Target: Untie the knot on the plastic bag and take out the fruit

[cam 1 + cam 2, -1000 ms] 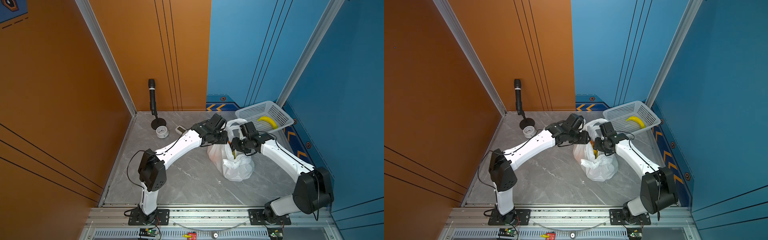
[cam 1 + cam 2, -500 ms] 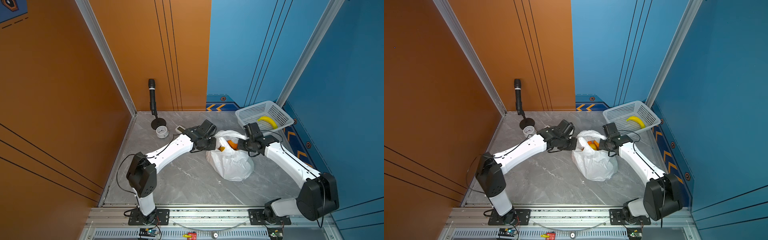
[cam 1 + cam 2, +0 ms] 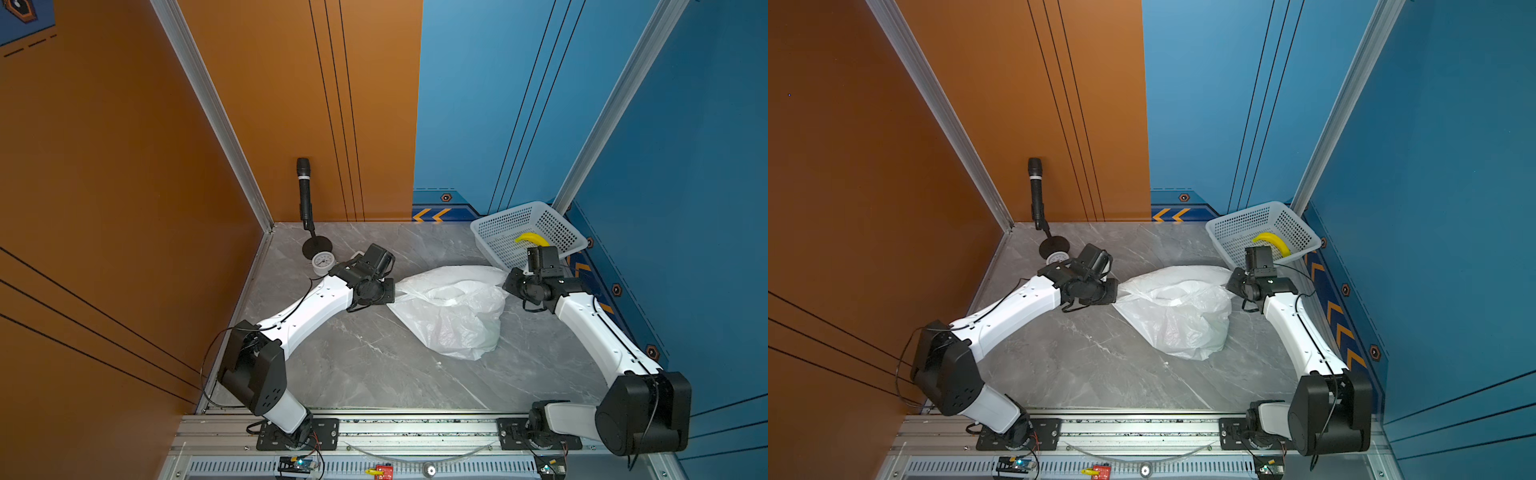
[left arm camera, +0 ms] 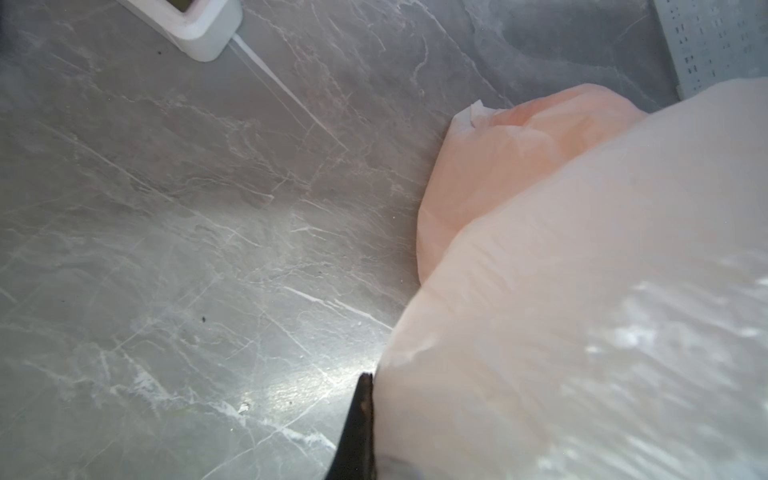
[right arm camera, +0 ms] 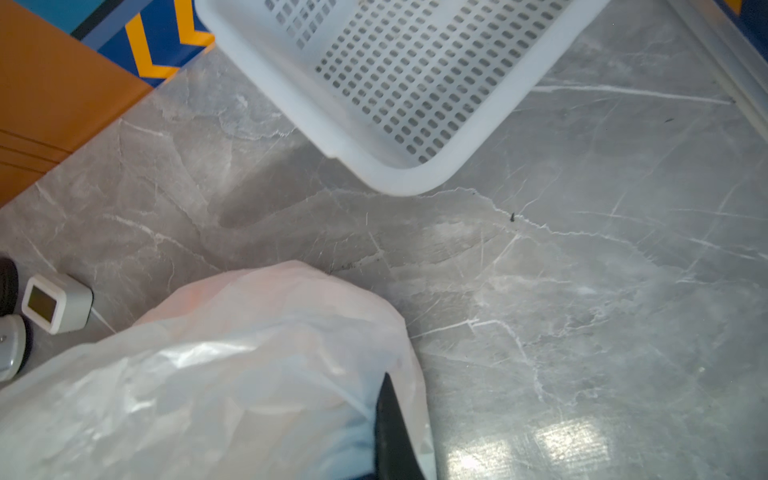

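Observation:
The plastic bag (image 3: 451,309) lies on the grey marble table, pulled wide between my two grippers in both top views. My left gripper (image 3: 392,291) is shut on the bag's left end, and my right gripper (image 3: 505,282) is shut on its right end. In the left wrist view one black finger (image 4: 360,415) presses against the film of the bag (image 4: 582,311). In the right wrist view a black finger (image 5: 390,428) sits wrapped in the bag (image 5: 232,374). An orange tint shows through the film, but the fruit itself is hidden. The knot does not show.
A white perforated basket (image 3: 490,226) stands tilted at the back right with a yellow banana (image 3: 532,239) in it, just behind my right wrist. A black microphone (image 3: 304,187) on a stand, a round gauge (image 3: 323,262) and a small white device (image 5: 56,303) stand at the back left.
Both grippers have shut on the bag and moved apart, stretching it out wide and low. The orange fruit seen in the bag's mouth half a second ago is covered now.

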You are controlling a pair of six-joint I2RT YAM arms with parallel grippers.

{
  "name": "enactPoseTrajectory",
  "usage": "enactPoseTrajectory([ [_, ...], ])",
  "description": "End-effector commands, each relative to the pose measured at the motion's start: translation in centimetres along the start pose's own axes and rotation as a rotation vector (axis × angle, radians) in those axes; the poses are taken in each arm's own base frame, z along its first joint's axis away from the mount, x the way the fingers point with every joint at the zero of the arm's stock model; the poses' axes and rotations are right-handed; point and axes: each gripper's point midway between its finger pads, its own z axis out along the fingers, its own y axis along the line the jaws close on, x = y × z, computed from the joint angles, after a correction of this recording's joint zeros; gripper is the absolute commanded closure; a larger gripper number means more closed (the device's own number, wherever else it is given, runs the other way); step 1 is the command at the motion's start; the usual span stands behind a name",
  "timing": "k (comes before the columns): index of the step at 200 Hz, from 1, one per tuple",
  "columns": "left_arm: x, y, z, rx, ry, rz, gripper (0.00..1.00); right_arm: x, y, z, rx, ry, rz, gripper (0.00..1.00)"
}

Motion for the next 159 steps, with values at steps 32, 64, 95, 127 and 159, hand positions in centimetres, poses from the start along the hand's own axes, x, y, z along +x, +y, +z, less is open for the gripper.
enactPoseTrajectory([
  [32,-2.6,-0.2,-2.6,0.039,-0.09,0.066,0.89,-2.4,1.1,0.4,-0.113,0.007,0.102,0.9],
  [64,-5.5,-2.5,-5.1,0.123,-0.19,0.106,0.72,-1.6,3.7,-0.6,-0.196,0.062,0.161,0.68],
  [95,-8.8,-5.2,-8.4,0.216,-0.318,0.169,0.57,-1.9,3.9,-3.3,-0.182,-0.008,0.148,0.48],
  [127,-11.6,-8.6,-10.7,0.308,-0.4,0.304,0.48,-1.9,6.4,-6.7,-0.322,-0.024,0.121,0.35],
  [159,-13.3,-12.4,-10.1,0.416,-0.405,0.441,0.43,-0.1,9.4,-9.0,-0.451,0.053,0.065,0.28],
])
